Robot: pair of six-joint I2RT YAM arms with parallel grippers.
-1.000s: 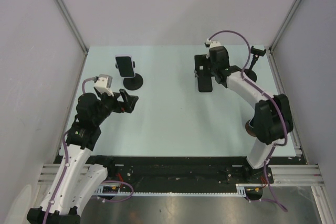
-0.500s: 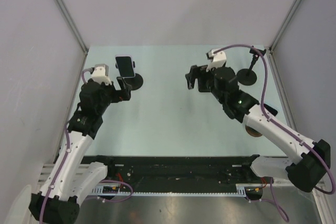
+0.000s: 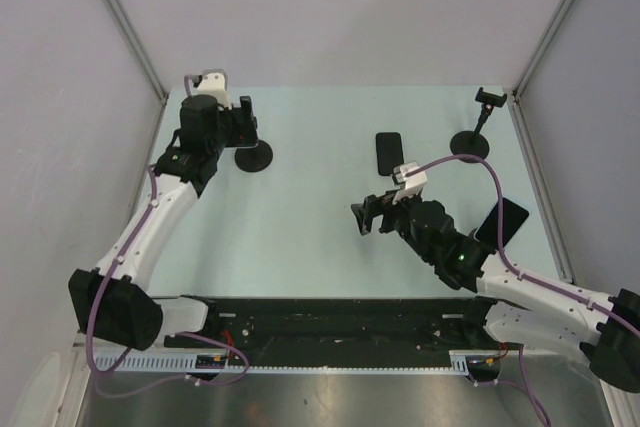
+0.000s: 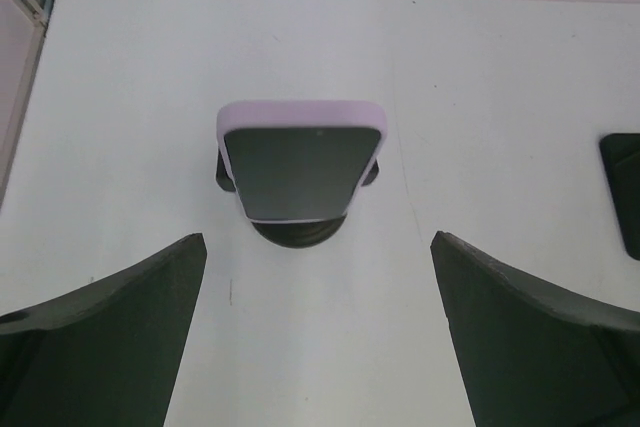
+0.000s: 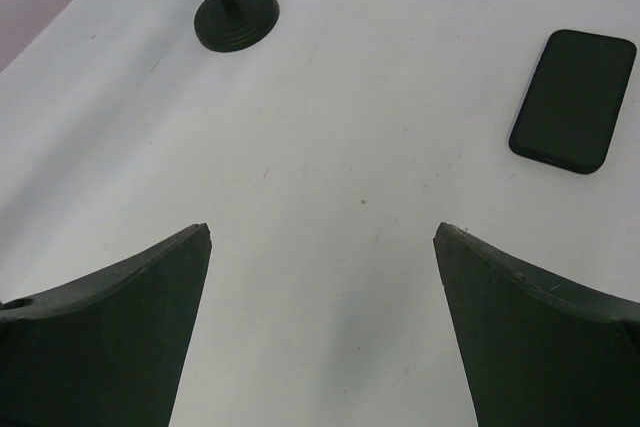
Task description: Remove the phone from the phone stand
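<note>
The lilac-cased phone (image 4: pixel 301 159) was still seated in its phone stand (image 4: pixel 295 235) at the far left of the table (image 4: pixel 500 57), screen tilted up, side clips visible behind its edges. One change was on the left. In one second the left arm edged from beside that stand a little farther toward the far edge. The left gripper (image 4: pixel 318 239) now sat just short of the phone, with its jaws spread wide and nothing between them but bare table and the stand's base. No contact with the phone was visible in the wrist view.

Over on the right, the other arm had pulled well back toward the near edge. The right gripper (image 5: pixel 321 229) was likewise spread open and empty, hanging over bare table. It had left a black phone (image 3: pixel 388 153) lying flat mid-table, with an empty stand (image 3: pixel 472 135) off at the far right.

So one handset looked dealt with and the lilac one was next. By my read, the left arm needed to ease forward, close across the phone's edges and lift it clear. The risk was dragging the light stand along.
</note>
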